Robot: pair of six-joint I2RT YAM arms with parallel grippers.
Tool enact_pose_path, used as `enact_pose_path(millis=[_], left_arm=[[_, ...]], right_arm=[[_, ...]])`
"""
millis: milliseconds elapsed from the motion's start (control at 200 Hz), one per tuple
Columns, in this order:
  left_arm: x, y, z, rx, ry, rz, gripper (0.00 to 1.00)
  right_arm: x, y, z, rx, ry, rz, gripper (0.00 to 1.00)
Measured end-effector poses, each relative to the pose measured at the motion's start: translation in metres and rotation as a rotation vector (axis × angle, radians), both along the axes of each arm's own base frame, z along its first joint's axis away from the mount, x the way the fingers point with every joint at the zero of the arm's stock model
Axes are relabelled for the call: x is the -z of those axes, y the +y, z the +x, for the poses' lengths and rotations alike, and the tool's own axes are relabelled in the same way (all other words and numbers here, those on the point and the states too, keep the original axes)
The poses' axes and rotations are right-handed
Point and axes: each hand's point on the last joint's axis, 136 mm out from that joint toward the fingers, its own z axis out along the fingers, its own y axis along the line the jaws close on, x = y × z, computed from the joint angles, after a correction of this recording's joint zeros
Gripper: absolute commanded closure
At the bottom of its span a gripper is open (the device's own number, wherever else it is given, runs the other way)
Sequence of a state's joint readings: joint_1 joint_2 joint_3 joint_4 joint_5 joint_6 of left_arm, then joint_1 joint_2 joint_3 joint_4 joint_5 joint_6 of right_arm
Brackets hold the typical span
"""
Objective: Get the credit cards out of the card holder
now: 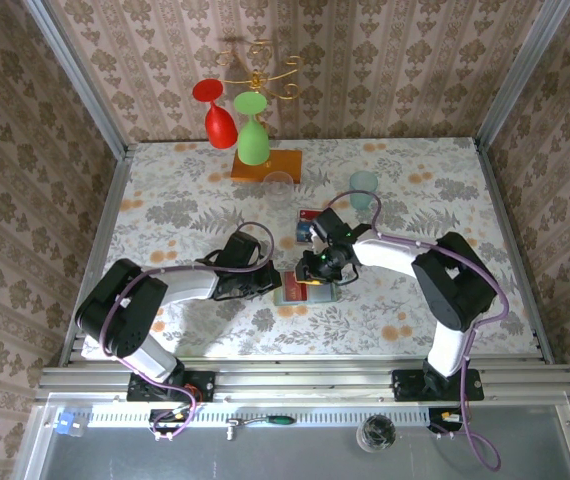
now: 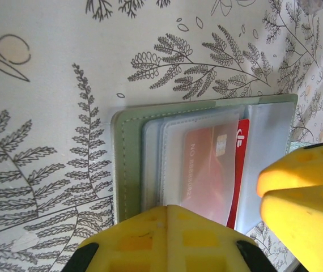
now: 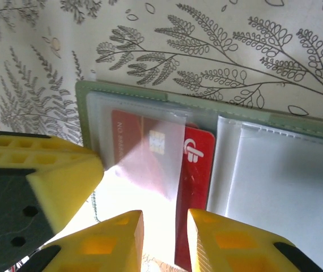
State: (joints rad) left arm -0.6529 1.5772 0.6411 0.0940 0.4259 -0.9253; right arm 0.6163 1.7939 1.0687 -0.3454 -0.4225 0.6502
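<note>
The card holder [image 1: 303, 296] lies open on the flowered table, a pale grey-green wallet [image 2: 128, 158] with clear plastic sleeves. A red credit card [image 3: 198, 170] sticks partway out of a sleeve towards the middle fold [image 2: 242, 158]. My left gripper [image 2: 167, 208] is shut with nothing between its jaws, its tip resting on the sleeves of the holder's left panel [image 3: 150, 93]. My right gripper [image 3: 165, 220] is narrowly open just above the card's near end, with the card's long edge in the gap. In the top view the two grippers meet over the holder [image 1: 270, 285] [image 1: 322, 268].
A small flat blue-and-red item [image 1: 308, 215] lies behind the right arm. Further back stand a pale teal cup [image 1: 363, 183], a clear glass [image 1: 280, 183], and a wooden-based rack [image 1: 265, 165] with a red glass [image 1: 215, 110] and a green glass [image 1: 253, 138]. Metal frame rails bound the table.
</note>
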Motion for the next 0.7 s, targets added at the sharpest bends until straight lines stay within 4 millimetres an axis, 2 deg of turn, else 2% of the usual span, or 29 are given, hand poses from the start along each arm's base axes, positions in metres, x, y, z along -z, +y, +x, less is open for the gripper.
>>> enact_pose_path(millis=[145,325,700], left_arm=[[-0.009,-0.001,-0.001,0.008,-0.004,0.006,1.0],[-0.023,-0.012,0.001,0.032,-0.032,-0.011,1.0],[-0.01,-0.015,-0.009,0.054,-0.005,0.015,1.0]], right_arm=[[-0.006,0.0,0.001,0.0,-0.014,0.009,0.73],[-0.005,-0.001,0.001,0.004,-0.011,0.008,0.73],[-0.003,-0.004,0.002,0.011,-0.006,0.007,0.72]])
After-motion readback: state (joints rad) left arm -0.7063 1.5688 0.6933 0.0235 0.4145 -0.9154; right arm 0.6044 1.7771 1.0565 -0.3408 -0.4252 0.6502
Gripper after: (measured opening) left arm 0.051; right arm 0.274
